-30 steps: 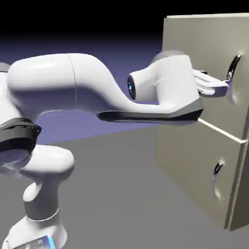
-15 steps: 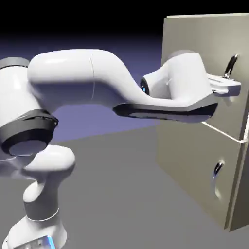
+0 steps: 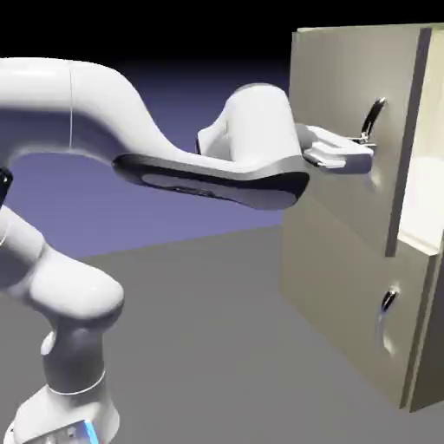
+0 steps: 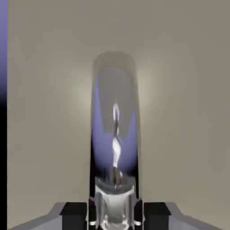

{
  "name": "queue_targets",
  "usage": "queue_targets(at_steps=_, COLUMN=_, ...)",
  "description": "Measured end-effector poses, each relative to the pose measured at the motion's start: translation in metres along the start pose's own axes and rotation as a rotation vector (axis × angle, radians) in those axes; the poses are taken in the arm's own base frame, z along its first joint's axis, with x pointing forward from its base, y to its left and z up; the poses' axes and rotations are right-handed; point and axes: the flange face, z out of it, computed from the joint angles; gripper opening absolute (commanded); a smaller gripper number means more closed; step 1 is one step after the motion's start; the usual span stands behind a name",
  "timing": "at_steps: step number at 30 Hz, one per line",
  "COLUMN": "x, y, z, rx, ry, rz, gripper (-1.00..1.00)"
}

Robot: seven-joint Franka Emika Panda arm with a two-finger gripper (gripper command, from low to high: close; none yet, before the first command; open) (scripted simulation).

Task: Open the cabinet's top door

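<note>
The beige cabinet (image 3: 347, 286) stands at the exterior view's right. Its top door (image 3: 347, 121) is swung a little way out, and the pale cream inside (image 3: 425, 199) shows along its right edge. My gripper (image 3: 362, 147) is shut on the top door's curved silver handle (image 3: 373, 117), near the handle's middle. In the hand view the handle (image 4: 115, 130) rises large and shiny from between my fingertips (image 4: 92, 211), with the beige door panel (image 4: 49, 112) filling the frame behind it.
The lower, shorter door (image 3: 355, 321) with its small curved handle (image 3: 388, 301) is closed. My white arm (image 3: 173, 147) spans the view from the left toward the cabinet above the grey table (image 3: 199, 347).
My gripper closed on the top door's handle and has pulled back to the left. The top door has swung out, uncovering the cream inside.
</note>
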Motion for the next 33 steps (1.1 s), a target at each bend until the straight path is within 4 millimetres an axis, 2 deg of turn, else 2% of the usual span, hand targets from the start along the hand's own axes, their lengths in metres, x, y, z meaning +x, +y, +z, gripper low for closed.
queue_targets(at_steps=16, x=0.035, y=0.036, z=-0.110, rx=0.175, ry=-0.175, rz=-0.001, gripper=-1.00)
queue_targets(at_steps=33, x=0.080, y=0.081, z=-0.193, rx=0.325, ry=-0.326, rz=-0.003, gripper=-1.00)
